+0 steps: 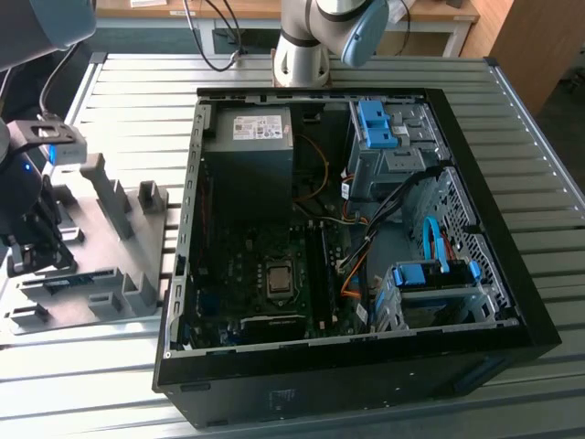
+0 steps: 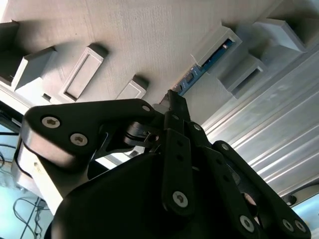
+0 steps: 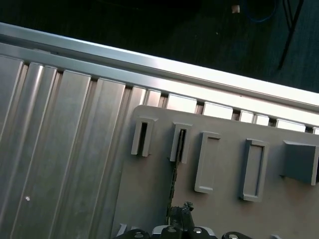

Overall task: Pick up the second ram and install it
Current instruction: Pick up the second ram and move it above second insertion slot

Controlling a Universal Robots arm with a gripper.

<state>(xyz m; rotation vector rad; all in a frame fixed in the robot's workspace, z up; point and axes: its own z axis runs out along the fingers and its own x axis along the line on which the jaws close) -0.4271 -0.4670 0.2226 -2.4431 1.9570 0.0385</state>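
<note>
One broad desk (image 1: 512, 137) of ribbed metal slats carries the whole scene. At its middle in the exterior view lies an open black computer case (image 1: 366, 366), its motherboard (image 1: 265, 265), cables and blue drive brackets exposed. The arm (image 1: 306, 41) rises from the desk behind the case.

Towards the exterior view's left, beside the case, sits a flat grey fixture plate (image 1: 110, 261) with raised slotted blocks (image 3: 141, 137). The dark head of the arm hangs over the plate's far end from the case.

In both wrist views the black linkages narrow down to the jaws, whose tips sit right at the plate's surface. The second ram (image 2: 199, 72) (image 3: 174, 174) stands on edge in the fixture, a thin blue-green strip. One end is tucked into a slotted block and the other runs straight to the jaws' tips. The tips meet the stick's near end, but I cannot tell whether they are clamped on it or merely beside it.
</note>
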